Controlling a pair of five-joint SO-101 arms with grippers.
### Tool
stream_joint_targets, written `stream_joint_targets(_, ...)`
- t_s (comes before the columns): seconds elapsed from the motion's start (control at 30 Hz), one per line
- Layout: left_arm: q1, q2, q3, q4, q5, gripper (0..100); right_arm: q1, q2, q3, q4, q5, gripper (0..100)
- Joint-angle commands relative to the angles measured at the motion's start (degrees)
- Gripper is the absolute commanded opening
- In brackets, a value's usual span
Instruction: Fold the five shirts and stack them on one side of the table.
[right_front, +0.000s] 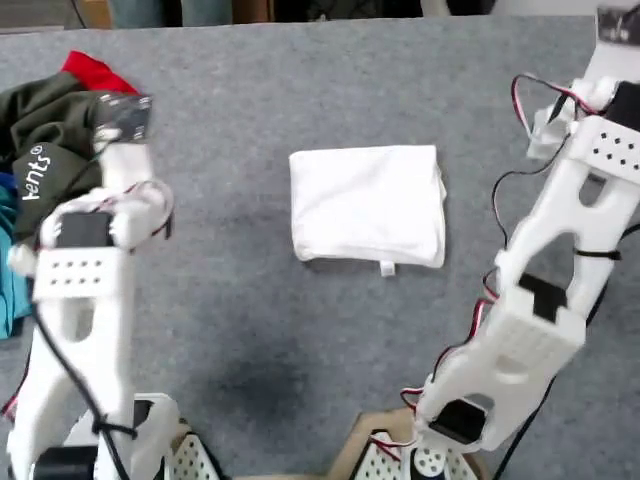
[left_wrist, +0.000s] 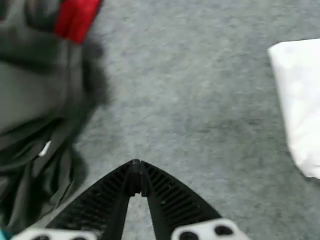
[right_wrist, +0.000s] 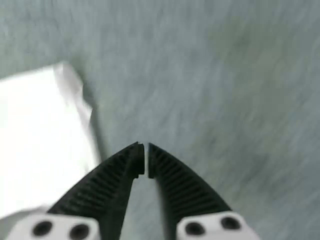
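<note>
Clothes pile (right_front: 45, 140) beside left tool (left_wrist: 136, 172), folded shirt (right_front: 368, 205) near right tool (right_wrist: 144, 157), each pressed together.

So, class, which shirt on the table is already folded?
The white shirt, a neat flat rectangle lying alone; the dark green shirt, red shirt and teal shirt lie crumpled in one heap.

the table (right_front: 230, 300) has a grey, felt-like top. a folded white shirt (right_front: 368, 205) lies flat on it as a neat rectangle, just off centre toward one o'clock. at the nine to ten o'clock edge sits a crumpled heap: a dark olive shirt (right_front: 40, 140) on top, a red shirt (right_front: 95, 72) poking out at the heap's far end, and a teal shirt (right_front: 8, 290) at its near end.
</note>
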Motion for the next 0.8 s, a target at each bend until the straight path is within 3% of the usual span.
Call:
stream_joint_targets(0.0,-3.38,-5.54,5.41,0.26,-1.32,3,-6.24,-9.01,19.74,-1.41,-11.34,15.6)
stream_joint_targets(0.23,-7.08,-13.63,11.82,5.36,-1.41,3,-17.05,-12.7,41.1,-15.47,-31.38,31.3)
stream_joint_targets(0.43,-5.67,-14.77,12.0,4.84,-1.41,3,-25.23,-12.7,49.36,-25.76,-37.01,38.7)
stream_joint_targets(0.77,-5.67,-14.77,12.0,5.36,-1.49,3,-20.57,-4.0,52.35,-36.75,-38.42,38.6)
